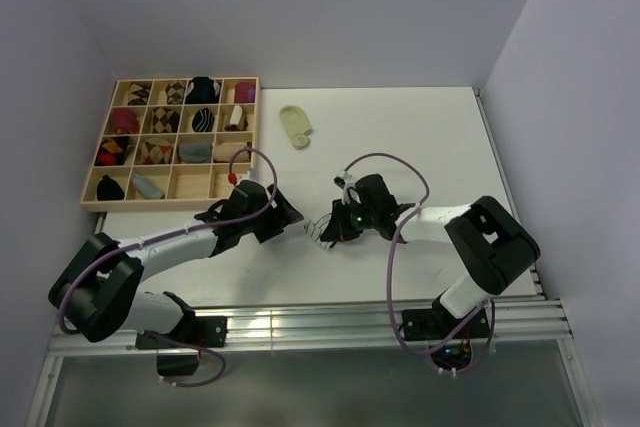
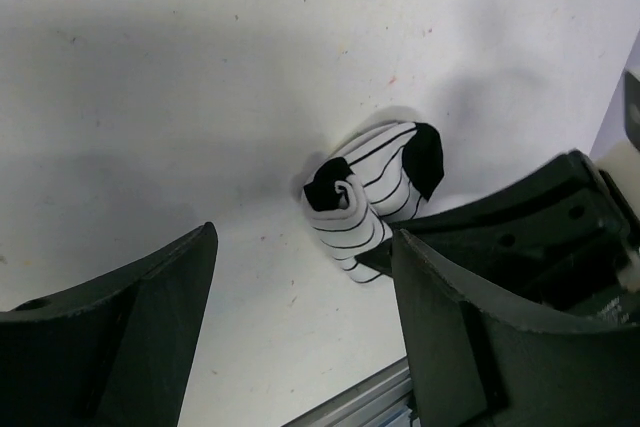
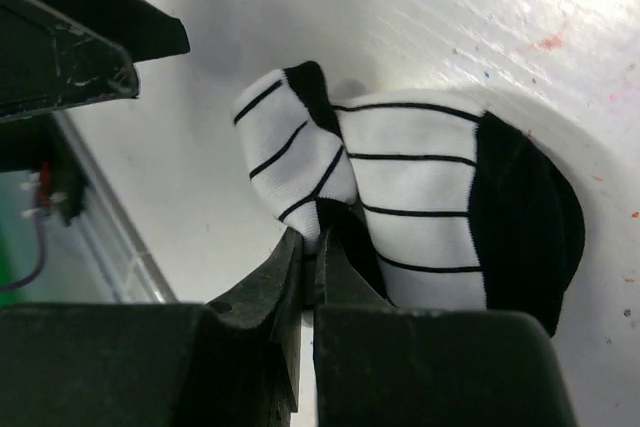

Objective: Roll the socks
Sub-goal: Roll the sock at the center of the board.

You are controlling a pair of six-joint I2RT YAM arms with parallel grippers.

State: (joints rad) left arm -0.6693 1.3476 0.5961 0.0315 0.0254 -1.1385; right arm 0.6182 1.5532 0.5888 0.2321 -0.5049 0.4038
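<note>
White table (image 1: 400, 127): my right gripper (image 3: 312, 247) pinches the evidently limp, light striped sock (image 3: 420, 187) by its rolled edge; my left gripper (image 2: 305, 237), spread, faces it at nine o'clock.

left arm (image 1: 165, 243) and right arm (image 1: 432, 219), lower left and lower right of the overhead frame: white tubes between bulky black joints. a grey-purple cable (image 1: 385, 156) loops over each. left gripper (image 2: 305, 237) has matte black wedge fingers (image 2: 480, 337), edges scuffed.
</note>
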